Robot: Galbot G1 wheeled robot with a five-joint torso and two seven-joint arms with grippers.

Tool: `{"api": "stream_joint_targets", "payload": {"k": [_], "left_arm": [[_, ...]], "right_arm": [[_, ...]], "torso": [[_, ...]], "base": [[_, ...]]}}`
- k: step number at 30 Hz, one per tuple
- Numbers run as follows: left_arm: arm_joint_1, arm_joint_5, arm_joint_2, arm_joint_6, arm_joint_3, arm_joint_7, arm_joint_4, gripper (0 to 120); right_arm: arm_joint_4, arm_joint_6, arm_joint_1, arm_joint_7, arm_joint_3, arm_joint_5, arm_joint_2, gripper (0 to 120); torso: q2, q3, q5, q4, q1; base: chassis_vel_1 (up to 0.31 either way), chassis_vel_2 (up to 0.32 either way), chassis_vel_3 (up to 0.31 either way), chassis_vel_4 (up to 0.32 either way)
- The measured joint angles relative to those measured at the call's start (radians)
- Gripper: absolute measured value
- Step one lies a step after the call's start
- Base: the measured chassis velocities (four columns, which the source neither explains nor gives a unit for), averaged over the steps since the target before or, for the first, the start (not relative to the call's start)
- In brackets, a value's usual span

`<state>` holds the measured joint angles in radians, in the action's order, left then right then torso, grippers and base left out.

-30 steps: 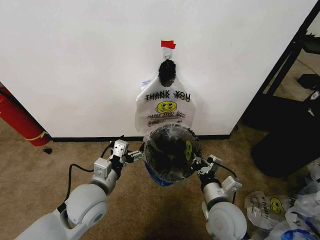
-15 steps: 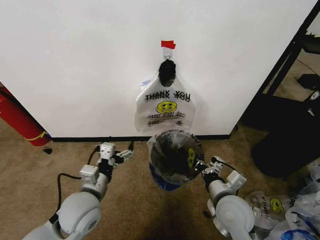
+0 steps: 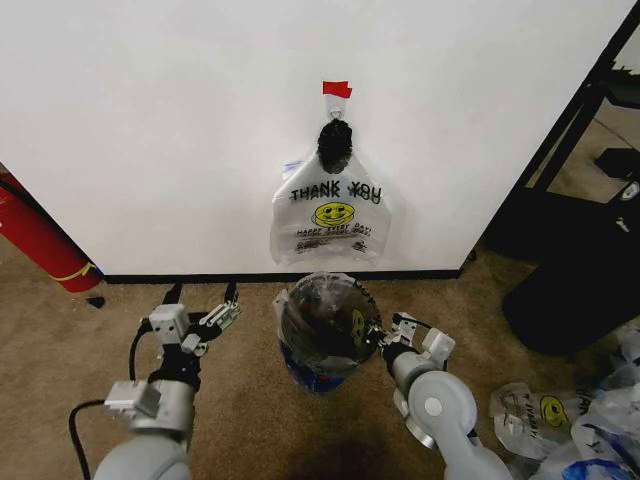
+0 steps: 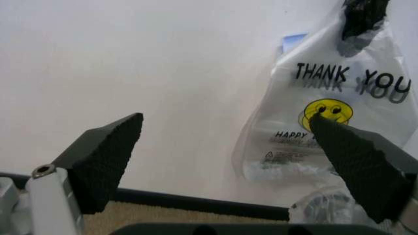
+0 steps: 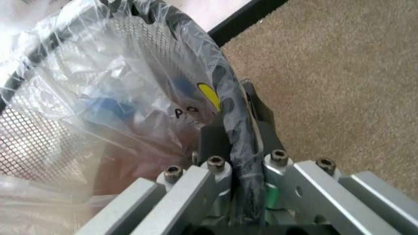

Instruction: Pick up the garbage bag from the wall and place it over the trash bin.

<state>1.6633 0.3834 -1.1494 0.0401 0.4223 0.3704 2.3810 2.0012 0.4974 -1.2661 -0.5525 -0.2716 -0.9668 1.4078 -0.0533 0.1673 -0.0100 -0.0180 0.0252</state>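
— Around the bin [image 3: 322, 325]? Red extinguisher [image 3: 35, 243] far left by the wall [image 3: 150, 120]; loose bags [image 3: 560, 420] on brown carpet [image 3: 250, 400], right.

— Mesh, round, black, lined with thin clear plastic.

— Right gripper [image 3: 380, 340]? Clamped on the rim, pinching the lining. Left gripper [image 3: 205, 312]: spread wide, off to the side, holding nothing.

— Bag [image 3: 330, 215]? Hanging on the wall under red tape [image 3: 336, 89]. Printed "THANK YOU", yellow smiley.

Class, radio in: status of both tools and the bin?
Left tool open, off the bin. Right tool shut on rim of black wire-mesh trash bin, lined with translucent plastic bag. Nothing obstructing.
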Motion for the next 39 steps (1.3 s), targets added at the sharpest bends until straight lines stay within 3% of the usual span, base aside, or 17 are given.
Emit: {"api": "stream_joint_targets", "payload": {"k": [8,14,22,24,30,32,35,39], "left_arm": [[0.011,-0.006,-0.009,0.003,-0.011,-0.001,0.006,100],[0.015,-0.007,-0.009,0.001,-0.023,-0.001,0.013,100],[0.012,-0.007,-0.013,-0.006,-0.03,-0.001,0.016,100],[0.014,-0.008,-0.013,-0.007,-0.029,0.0,0.019,100],[0.02,-0.012,-0.016,-0.009,-0.031,0.0,0.024,100],[0.023,-0.016,-0.017,-0.01,-0.034,0.001,0.027,100],[0.024,-0.02,-0.017,-0.01,-0.037,0.001,0.029,100],[0.025,-0.022,-0.017,-0.011,-0.038,0.001,0.032,100]], "right_arm": [[-0.021,0.001,0.004,0.017,-0.001,0.021,-0.003,1],[-0.024,0.007,-0.01,0.059,-0.005,0.045,-0.007,27],[-0.021,0.007,-0.017,0.065,-0.005,0.055,-0.012,51],[-0.021,0.002,-0.024,0.08,-0.005,0.083,-0.015,63],[-0.013,-0.013,-0.042,0.119,-0.004,0.134,-0.022,79],[-0.01,-0.029,-0.051,0.142,-0.003,0.183,-0.024,90],[-0.003,-0.043,-0.068,0.171,-0.003,0.228,-0.031,98],[-0.001,-0.057,-0.081,0.187,-0.005,0.247,-0.038,100]], "torso": [[0.0,0.0,0.0,-0.0001,0.0],[0.0,0.0,0.0001,-0.0001,0.0],[0.0,0.0,0.0,-0.0001,0.0],[0.0,0.0,0.0,-0.0001,0.0],[0.0,0.0,0.0,-0.0001,0.0],[0.0,0.0,0.0,0.0,0.0],[0.0,0.0,0.0,0.0,0.0],[0.0,0.0,0.0,-0.0001,0.0]], "base": [[0.0,0.0,0.0,0.0],[0.0,0.0,0.0,0.0],[0.0,0.0,0.0,0.0],[0.0,0.0,0.0,0.0],[0.0,0.0,0.0,0.0],[0.0,0.0,0.0,0.0],[0.0,0.0,0.0,0.0],[0.0,0.0,0.0,0.0]]}}
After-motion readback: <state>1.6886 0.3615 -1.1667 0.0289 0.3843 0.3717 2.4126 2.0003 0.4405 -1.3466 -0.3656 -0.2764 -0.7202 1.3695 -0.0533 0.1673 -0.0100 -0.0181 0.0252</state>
